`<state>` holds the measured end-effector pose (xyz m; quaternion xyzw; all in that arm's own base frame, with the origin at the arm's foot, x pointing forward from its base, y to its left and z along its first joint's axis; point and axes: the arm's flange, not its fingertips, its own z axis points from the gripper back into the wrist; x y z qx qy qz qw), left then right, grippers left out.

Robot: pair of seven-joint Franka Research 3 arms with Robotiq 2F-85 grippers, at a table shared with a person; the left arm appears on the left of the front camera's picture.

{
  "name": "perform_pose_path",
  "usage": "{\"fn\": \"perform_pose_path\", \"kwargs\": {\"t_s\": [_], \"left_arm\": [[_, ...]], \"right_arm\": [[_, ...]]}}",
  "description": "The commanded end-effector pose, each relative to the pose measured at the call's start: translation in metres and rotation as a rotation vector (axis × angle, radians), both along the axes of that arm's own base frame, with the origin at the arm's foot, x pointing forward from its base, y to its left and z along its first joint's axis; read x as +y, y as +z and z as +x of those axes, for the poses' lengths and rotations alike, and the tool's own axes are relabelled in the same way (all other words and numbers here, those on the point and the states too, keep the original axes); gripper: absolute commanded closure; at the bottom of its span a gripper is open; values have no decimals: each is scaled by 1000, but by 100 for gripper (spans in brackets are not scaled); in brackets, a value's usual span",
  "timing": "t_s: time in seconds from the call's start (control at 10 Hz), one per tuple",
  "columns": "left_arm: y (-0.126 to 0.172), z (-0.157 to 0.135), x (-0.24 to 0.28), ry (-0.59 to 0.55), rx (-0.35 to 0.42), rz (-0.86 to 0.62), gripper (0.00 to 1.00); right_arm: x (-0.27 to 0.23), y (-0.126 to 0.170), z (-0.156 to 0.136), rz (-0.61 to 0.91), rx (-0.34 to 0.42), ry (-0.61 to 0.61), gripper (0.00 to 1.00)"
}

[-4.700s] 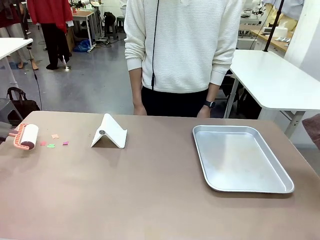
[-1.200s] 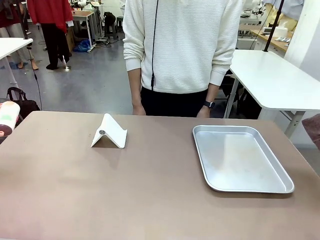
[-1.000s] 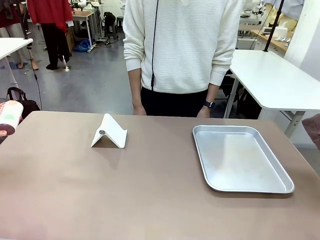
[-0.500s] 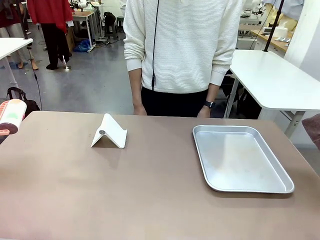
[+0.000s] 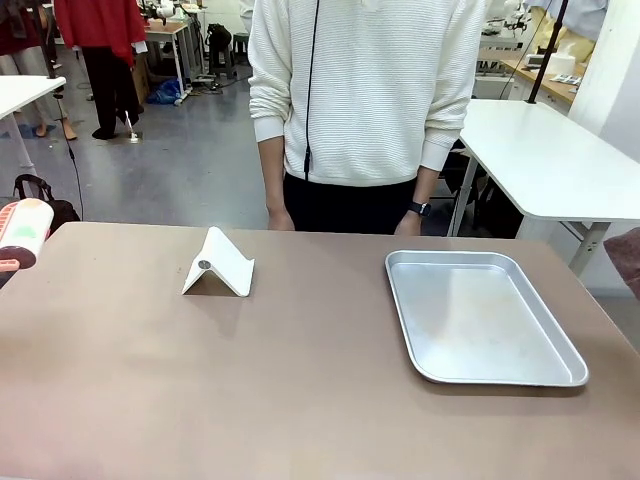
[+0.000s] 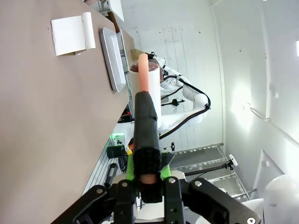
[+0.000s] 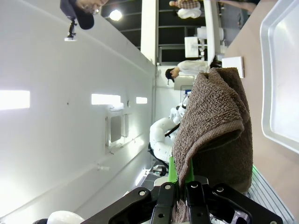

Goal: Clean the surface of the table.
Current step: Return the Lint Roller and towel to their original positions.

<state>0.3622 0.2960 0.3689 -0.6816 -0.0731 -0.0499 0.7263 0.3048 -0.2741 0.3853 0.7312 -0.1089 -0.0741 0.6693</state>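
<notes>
Clamping a lint roller (image 6: 145, 100) by its black and salmon handle, the left gripper (image 6: 145, 179) has its green pads pressed against the grip, and the roller's white drum points away from the wrist. In the front view that drum (image 5: 24, 232) hangs above the table's left edge, with small coloured flecks stuck to it. The right gripper (image 7: 181, 186) is closed on a brown towel (image 7: 216, 128), which drapes over its fingers; a corner of that cloth (image 5: 628, 256) peeks in at the front view's right edge.

Across the lower front view spreads the brownish-tan table (image 5: 270, 370). On it, toward the right, lies a shallow silver metal tray (image 5: 482, 316), and left of centre, well apart from the tray, stands a white folded stand (image 5: 218, 264) with a small round hole in its sloping face. Beyond the far edge a person in a white ribbed sweater (image 5: 366, 90) stands with both arms down, a dark watch (image 5: 418, 208) on one wrist. A white-topped table (image 5: 556, 160) sits behind to the right.
</notes>
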Motion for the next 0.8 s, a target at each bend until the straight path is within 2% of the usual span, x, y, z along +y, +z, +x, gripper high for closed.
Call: {"fn": "perform_pose_path", "kwargs": {"t_s": [0.0, 0.2, 0.5, 0.7], "left_arm": [[0, 0, 0, 0, 0, 0, 78], [51, 12, -34, -49, -14, 60, 78], [122, 29, -121, -184, -36, 236, 78], [150, 51, -176, -156, -50, 335, 78]], "right_arm": [[15, 4, 5, -38, 9, -3, 95], [77, 32, 29, -150, -68, 39, 95], [187, 53, 54, -314, -153, 205, 95], [259, 55, 73, -389, -217, 231, 95]]}}
